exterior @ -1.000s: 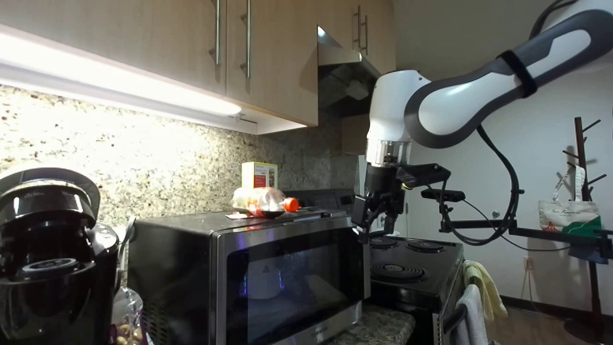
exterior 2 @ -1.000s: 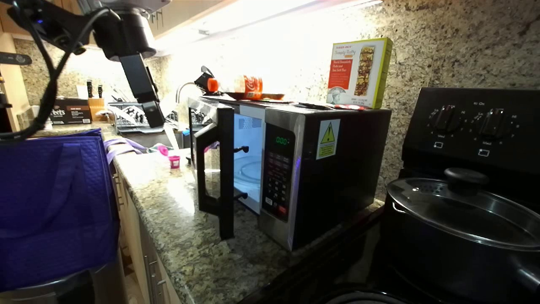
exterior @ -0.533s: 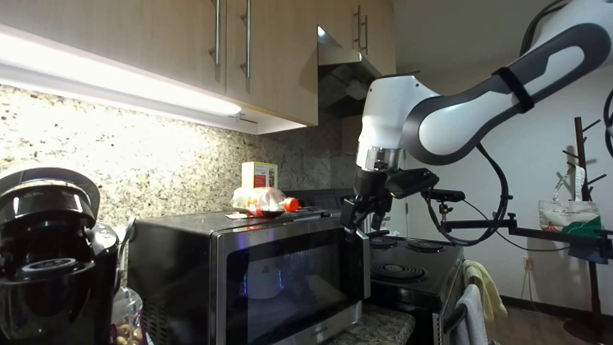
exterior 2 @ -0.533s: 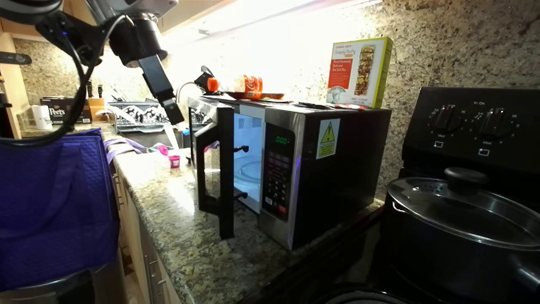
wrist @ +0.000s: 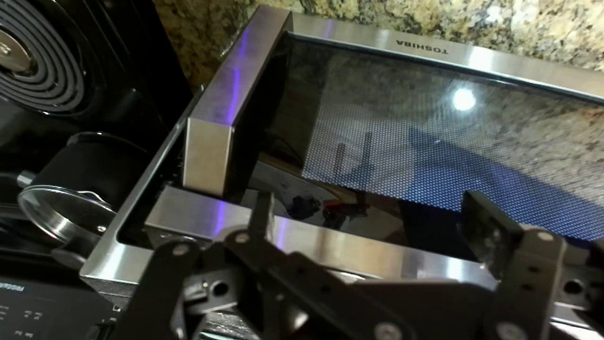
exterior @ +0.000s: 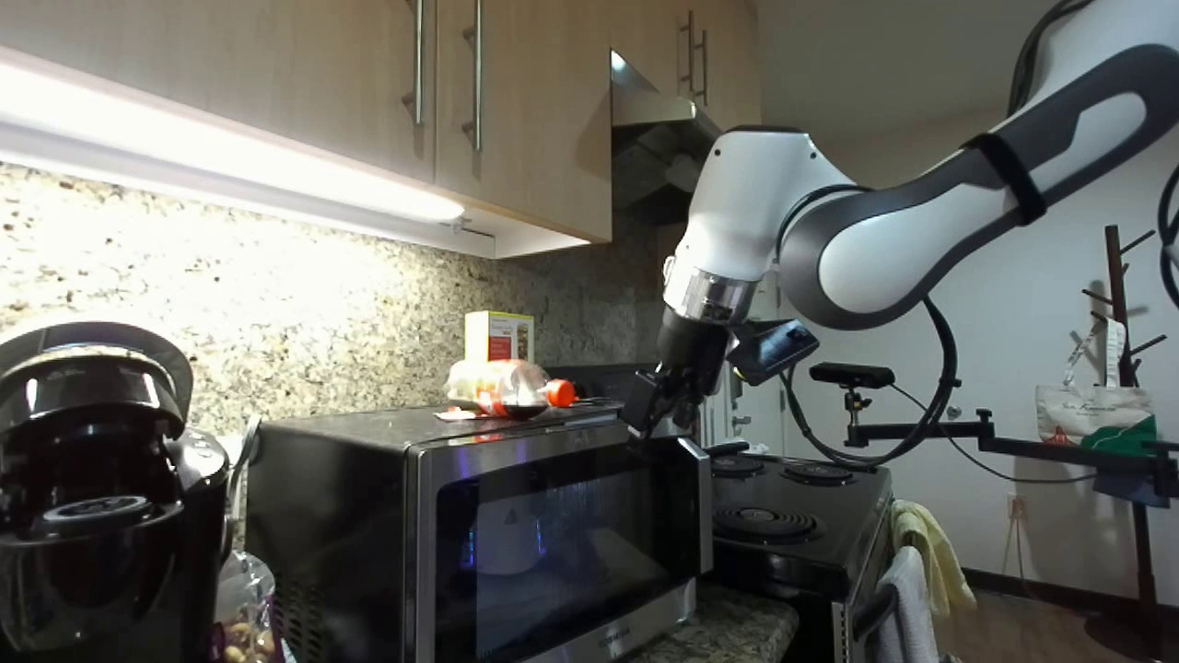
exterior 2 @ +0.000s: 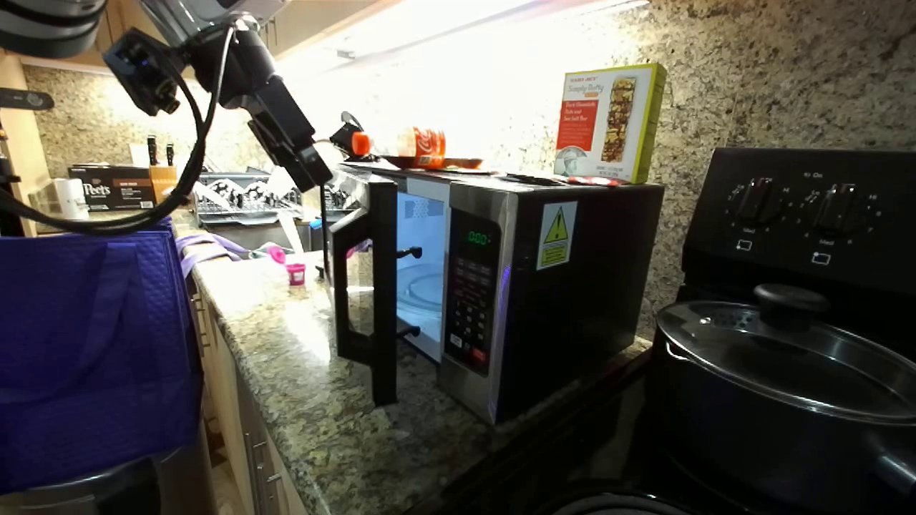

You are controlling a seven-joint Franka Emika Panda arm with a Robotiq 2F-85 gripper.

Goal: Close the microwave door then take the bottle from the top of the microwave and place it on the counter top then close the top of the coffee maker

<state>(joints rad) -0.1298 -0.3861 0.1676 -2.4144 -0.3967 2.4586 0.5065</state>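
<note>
in an exterior view, the bottle (exterior: 505, 389) lies on the microwave (exterior: 327, 511) and the top (exterior: 92, 391) of the coffee maker (exterior: 83, 589) seems lifted. in an exterior view, the microwave door (exterior 2: 384, 297) is open, so all three jobs are left. wrist view: empty gripper (wrist: 375, 219), spread wide.

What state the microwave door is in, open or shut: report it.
Open: in an exterior view the microwave door stands swung out from the microwave, and the bright interior shows through the gap.
</note>
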